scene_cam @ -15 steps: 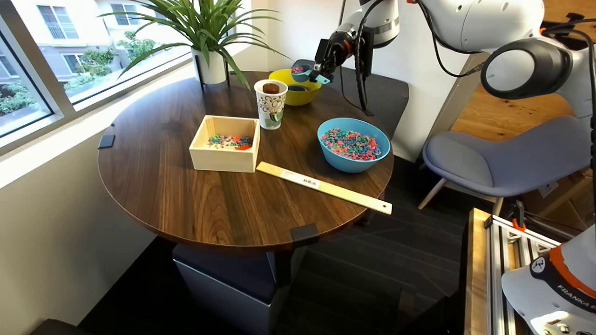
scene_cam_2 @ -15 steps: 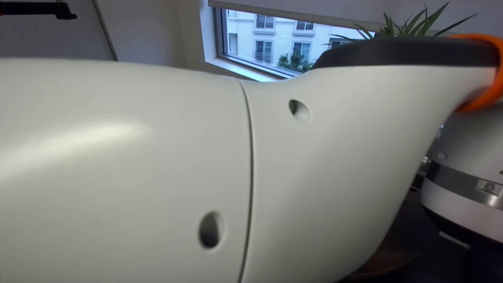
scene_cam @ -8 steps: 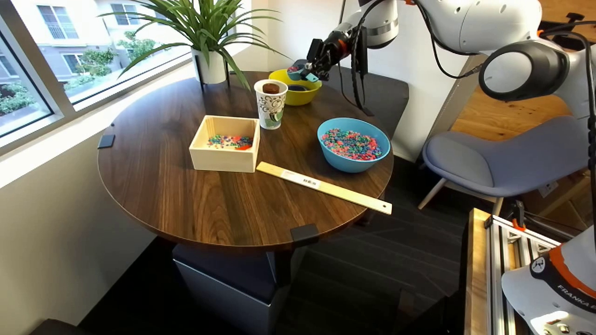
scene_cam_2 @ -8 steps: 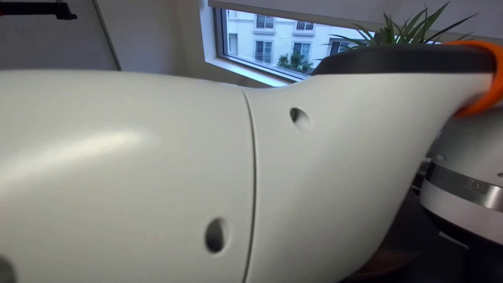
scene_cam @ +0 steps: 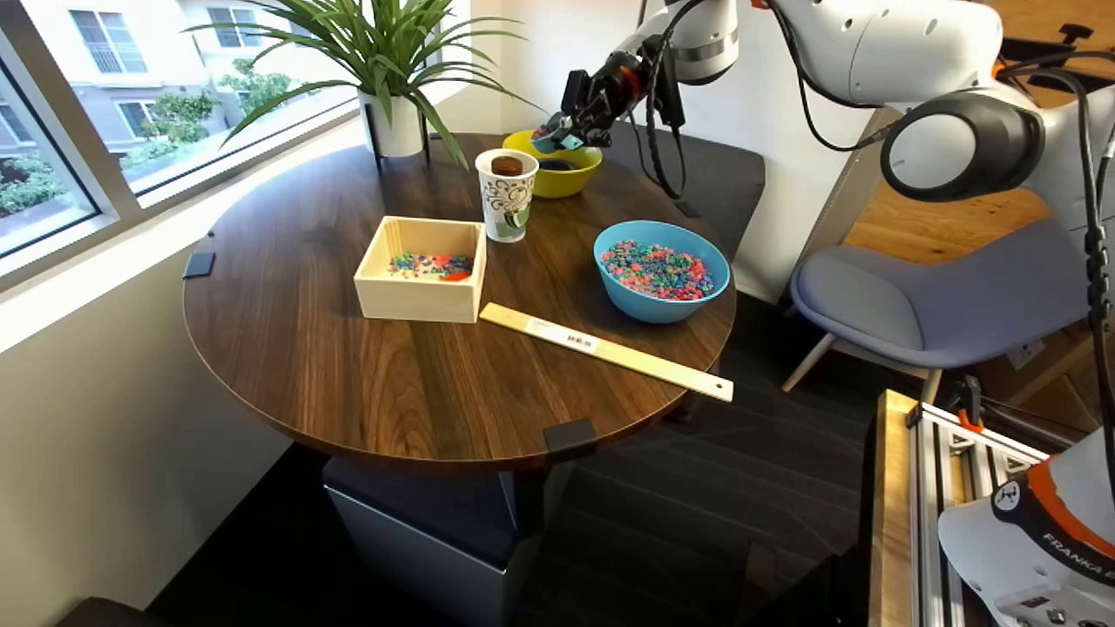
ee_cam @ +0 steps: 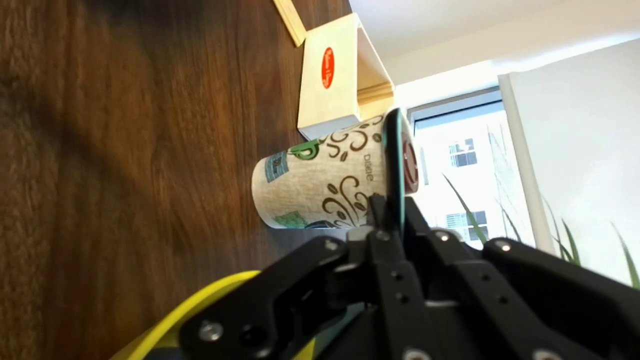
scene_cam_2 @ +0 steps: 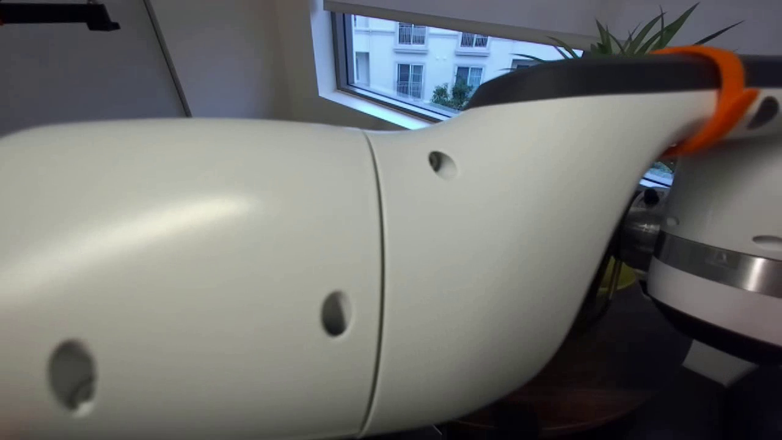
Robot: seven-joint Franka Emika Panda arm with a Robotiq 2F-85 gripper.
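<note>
Window (ee_cam: 470,172) blown out in wrist view; soft glare on arm (scene_cam_2: 342,244); floor (scene_cam: 688,501) dark.

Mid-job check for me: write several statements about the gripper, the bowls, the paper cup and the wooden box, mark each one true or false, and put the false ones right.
1. The gripper is holding a blue scoop. True.
2. The paper cup is lying on its side. False: it stands upright on the table.
3. The blue bowl holds small multicoloured pieces. True.
4. The gripper is nearer the blue bowl than the yellow bowl. False: it is nearer the yellow bowl.
5. The wooden box has some coloured pieces in it. True.
6. The wooden strip lies inside the wooden box. False: it lies on the table, outside the box.
</note>
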